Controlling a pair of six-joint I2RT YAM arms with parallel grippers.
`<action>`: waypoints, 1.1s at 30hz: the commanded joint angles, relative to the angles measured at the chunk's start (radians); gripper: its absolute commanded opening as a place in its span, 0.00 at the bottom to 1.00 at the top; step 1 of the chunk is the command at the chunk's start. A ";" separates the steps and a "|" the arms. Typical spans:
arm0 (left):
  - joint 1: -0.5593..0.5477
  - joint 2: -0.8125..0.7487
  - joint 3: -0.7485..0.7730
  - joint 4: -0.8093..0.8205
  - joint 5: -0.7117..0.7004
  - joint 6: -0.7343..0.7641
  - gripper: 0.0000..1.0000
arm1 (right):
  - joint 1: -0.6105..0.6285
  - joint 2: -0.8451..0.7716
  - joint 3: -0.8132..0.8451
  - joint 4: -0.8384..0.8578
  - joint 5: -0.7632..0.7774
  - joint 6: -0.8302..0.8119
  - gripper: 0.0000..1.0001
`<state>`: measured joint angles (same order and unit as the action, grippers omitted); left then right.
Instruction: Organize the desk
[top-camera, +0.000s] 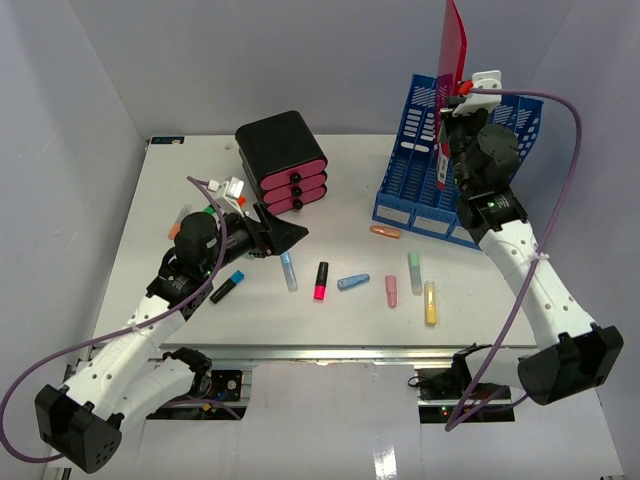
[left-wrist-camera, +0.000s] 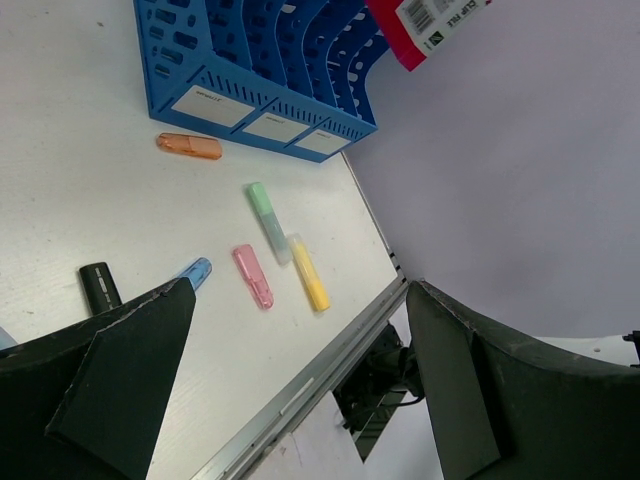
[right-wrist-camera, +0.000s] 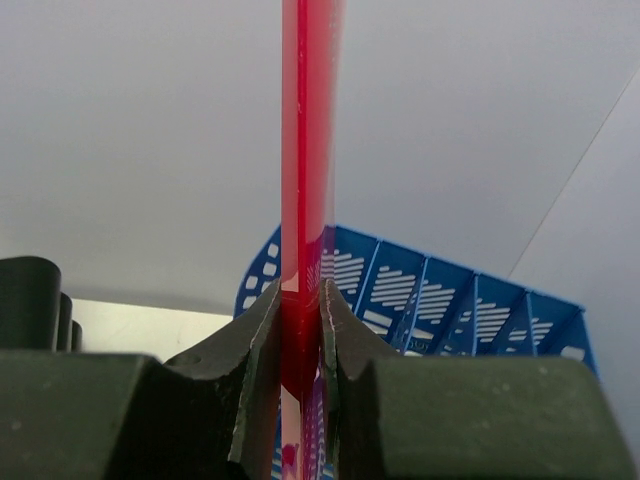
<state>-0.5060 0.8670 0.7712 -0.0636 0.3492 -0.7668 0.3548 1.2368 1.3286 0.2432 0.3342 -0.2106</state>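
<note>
The large flat white desk (top-camera: 345, 205), rigid, spans beneath both arms. Over the blue slotted file rack (top-camera: 405, 175) at its far right corner, the right gripper (right-wrist-camera: 301, 300) clamps a thin red plastic file (right-wrist-camera: 305, 120): probably light, bendy and slick, best pinched low. The left gripper (left-wrist-camera: 300, 370) gapes empty.

Drawer unit (top-camera: 283, 160) stands back left of centre on the desk (top-camera: 340, 200). File rack (top-camera: 415, 185) sits back right, well apart from it. Folder (top-camera: 453, 50) hangs upright above the rack, pinched in the right gripper (top-camera: 446, 130). Lone marker (top-camera: 385, 232) lies just before the rack's front. Row of markers (top-camera: 353, 282) runs loosely across front centre. Left gripper (top-camera: 295, 233) hangs before the drawer unit, behind the row's left end. Stray marker (top-camera: 228, 287) lies front left, beside the left arm.
</note>
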 joint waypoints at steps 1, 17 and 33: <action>-0.002 0.021 -0.003 0.024 0.014 0.013 0.98 | -0.004 0.024 -0.045 0.223 0.067 0.027 0.08; -0.002 0.056 -0.018 0.056 0.031 -0.019 0.98 | -0.025 0.037 -0.378 0.655 0.031 0.073 0.08; -0.003 0.104 -0.027 0.117 0.056 -0.034 0.98 | -0.043 0.111 -0.419 0.807 -0.004 0.174 0.08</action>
<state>-0.5060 0.9619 0.7541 0.0073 0.3796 -0.7936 0.3138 1.3255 0.9047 0.8821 0.3336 -0.0684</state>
